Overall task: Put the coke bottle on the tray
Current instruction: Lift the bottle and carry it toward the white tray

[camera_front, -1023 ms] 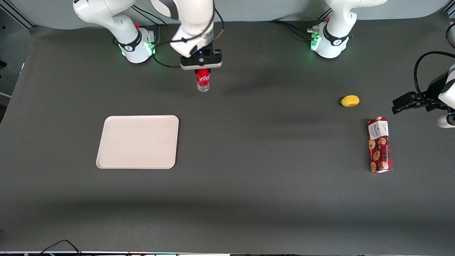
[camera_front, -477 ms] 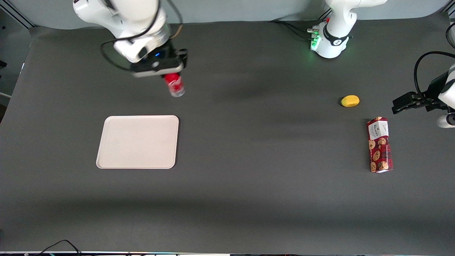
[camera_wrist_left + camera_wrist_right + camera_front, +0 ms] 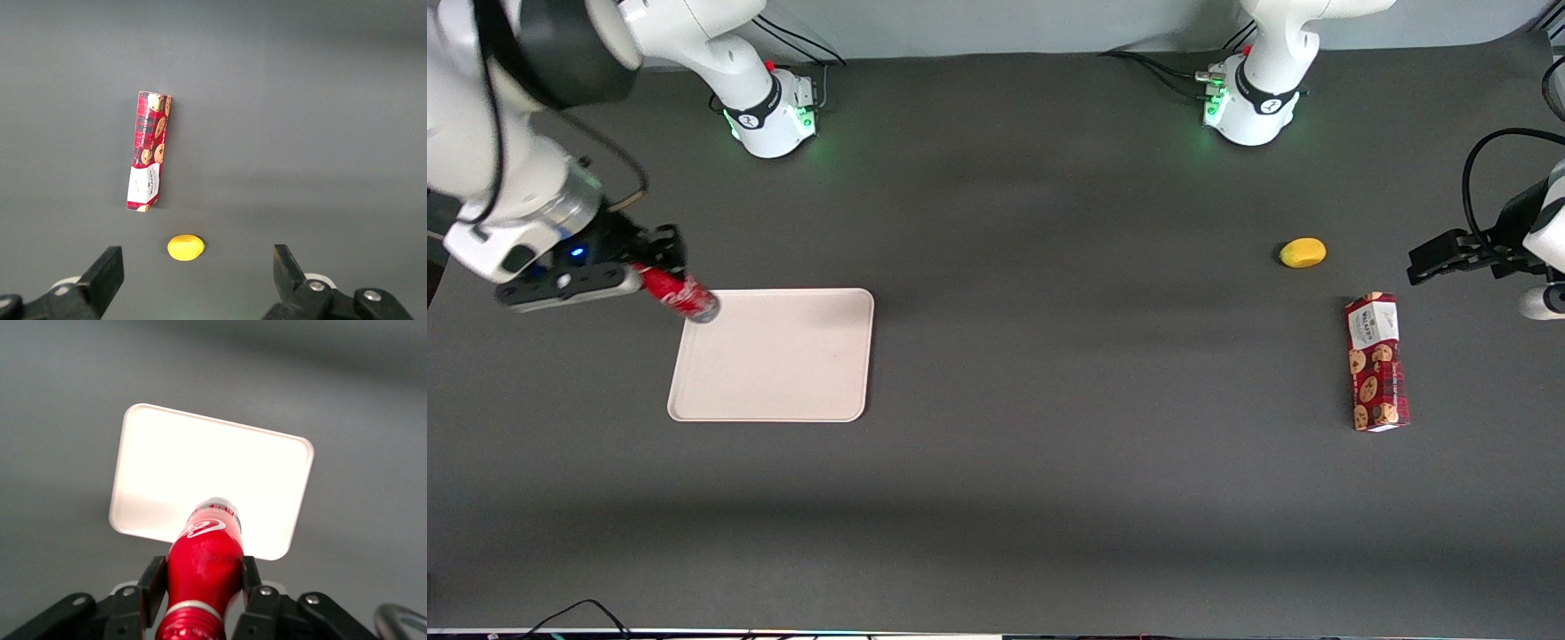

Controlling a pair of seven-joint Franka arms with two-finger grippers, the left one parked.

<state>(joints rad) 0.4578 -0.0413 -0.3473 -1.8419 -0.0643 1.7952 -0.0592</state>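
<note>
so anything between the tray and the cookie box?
No. In the front view only bare table separates the tray from the cookie box. The gripper holds the coke bottle over the tray's corner.

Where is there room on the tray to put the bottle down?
The whole tray is bare, rim to rim, so any spot works. The claw, shut on the coke bottle, hangs nearly straight down by the tray's corner nearest the working arm's base. The only crowded patch is toward the parked arm's end, where the cookie box and the lemon lie.
</note>
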